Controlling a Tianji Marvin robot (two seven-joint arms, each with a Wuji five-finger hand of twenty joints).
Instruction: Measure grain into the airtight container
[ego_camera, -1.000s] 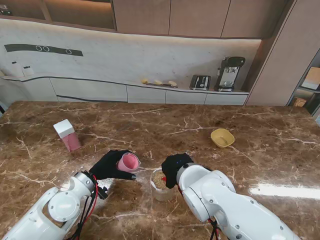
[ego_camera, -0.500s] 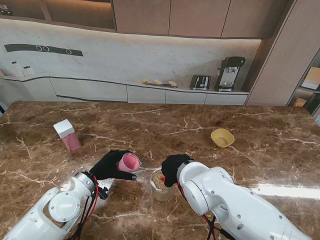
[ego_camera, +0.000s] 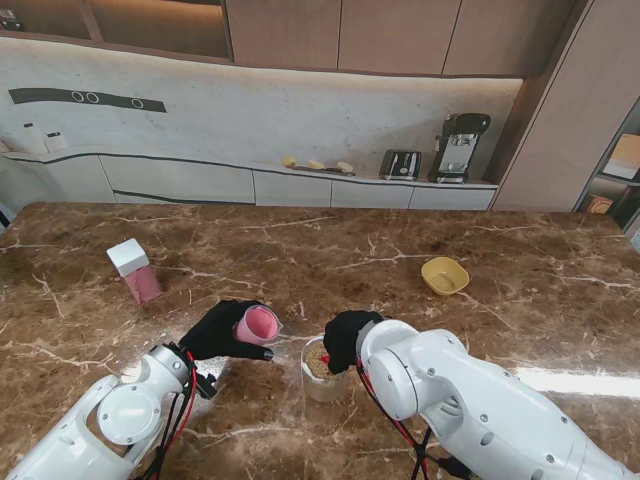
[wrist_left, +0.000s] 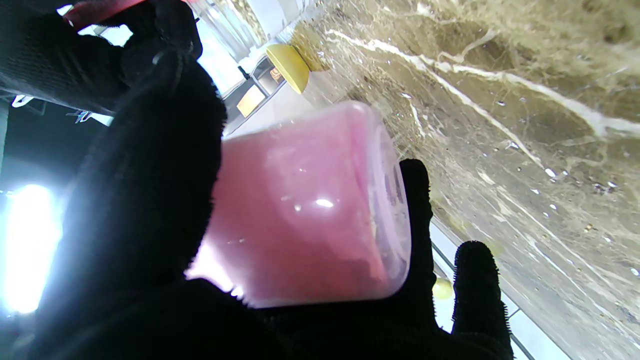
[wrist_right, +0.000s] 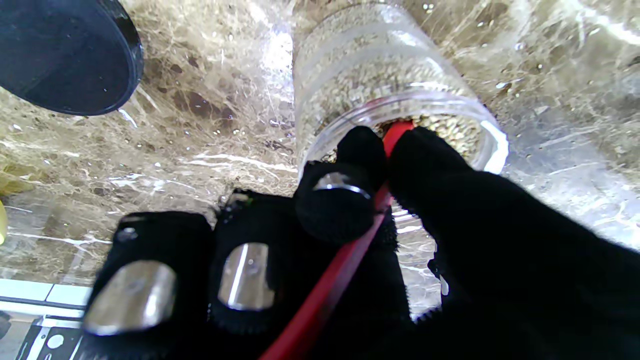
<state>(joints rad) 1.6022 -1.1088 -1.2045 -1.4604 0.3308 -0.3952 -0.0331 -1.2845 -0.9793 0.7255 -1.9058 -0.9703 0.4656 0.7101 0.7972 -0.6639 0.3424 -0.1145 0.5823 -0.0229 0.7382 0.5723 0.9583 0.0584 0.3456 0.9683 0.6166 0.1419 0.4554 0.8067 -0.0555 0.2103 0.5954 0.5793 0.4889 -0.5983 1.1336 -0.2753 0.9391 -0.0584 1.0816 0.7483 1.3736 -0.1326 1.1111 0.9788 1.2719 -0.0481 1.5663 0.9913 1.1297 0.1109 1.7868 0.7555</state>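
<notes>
A clear round jar (ego_camera: 322, 370) partly filled with tan grain stands near the table's front middle; the grain shows through its wall (wrist_right: 380, 75). My right hand (ego_camera: 345, 338) hovers over its mouth, shut on a red scoop handle (wrist_right: 330, 290) whose far end dips into the jar. My left hand (ego_camera: 222, 332), just left of the jar, holds a pink translucent cup (ego_camera: 256, 325), tilted with its opening toward the jar; the cup (wrist_left: 305, 205) fills the left wrist view. The cup looks empty.
A pink box with a white top (ego_camera: 134, 270) stands at the far left. A yellow bowl (ego_camera: 445, 275) sits at the far right. A dark round lid (wrist_right: 65, 55) lies on the marble near the jar.
The right forearm has swung slightly toward the right. The left hand and the pink cup have stayed put.
</notes>
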